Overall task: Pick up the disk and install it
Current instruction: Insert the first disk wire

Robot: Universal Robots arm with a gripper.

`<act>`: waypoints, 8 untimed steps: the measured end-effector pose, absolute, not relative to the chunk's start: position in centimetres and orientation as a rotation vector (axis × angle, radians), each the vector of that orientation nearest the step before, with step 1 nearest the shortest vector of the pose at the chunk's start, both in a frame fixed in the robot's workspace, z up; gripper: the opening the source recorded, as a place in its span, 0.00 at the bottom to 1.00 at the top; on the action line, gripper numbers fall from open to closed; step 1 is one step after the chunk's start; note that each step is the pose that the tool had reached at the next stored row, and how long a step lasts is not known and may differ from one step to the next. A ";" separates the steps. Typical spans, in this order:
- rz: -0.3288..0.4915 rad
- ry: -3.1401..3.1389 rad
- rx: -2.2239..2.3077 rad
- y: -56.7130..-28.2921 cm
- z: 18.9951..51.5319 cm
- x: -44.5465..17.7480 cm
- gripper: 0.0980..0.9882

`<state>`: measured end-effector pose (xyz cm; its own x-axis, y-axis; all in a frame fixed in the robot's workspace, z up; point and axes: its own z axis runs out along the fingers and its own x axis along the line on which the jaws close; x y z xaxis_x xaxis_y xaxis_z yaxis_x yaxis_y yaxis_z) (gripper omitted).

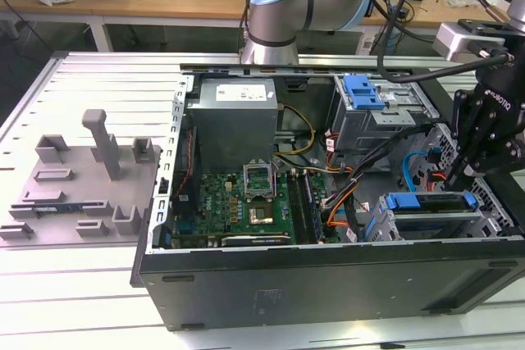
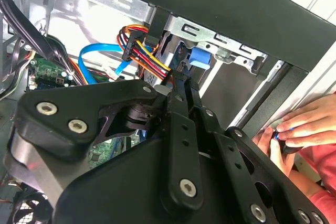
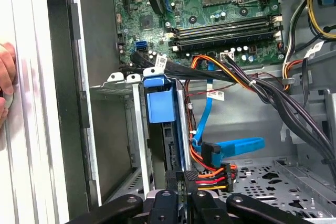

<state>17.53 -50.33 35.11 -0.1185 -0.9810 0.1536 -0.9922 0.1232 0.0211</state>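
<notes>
The disk (image 3: 160,106) sits edge-on in its bay, its long axis running straight ahead of my hand (image 3: 182,182), just beside its near end. I cannot tell how far my hand is open.

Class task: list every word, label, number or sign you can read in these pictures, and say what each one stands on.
White lettering on the pincer housing: a maker's name, not quoted.
White label on the grey power supply: too small to read.
Print on the white cable tag: too small to read.
Print on the green motherboard: too small to read.
Nothing else is legible.
</notes>
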 end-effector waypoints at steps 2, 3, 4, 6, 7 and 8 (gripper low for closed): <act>0.130 -2.255 1.993 -50.3 35.1 17.5 0.07; 0.130 -2.255 1.992 -50.3 35.1 17.4 0.07; 0.130 -2.256 1.991 -50.3 35.1 17.3 0.07; 0.130 -2.256 1.992 -50.3 35.1 17.3 0.07; 0.130 -2.256 1.992 -50.3 35.1 17.3 0.07; 0.130 -2.256 1.991 -50.3 35.1 17.2 0.07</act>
<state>17.25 -50.34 35.09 -0.1210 -0.9807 0.1537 -0.9918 0.1257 0.0210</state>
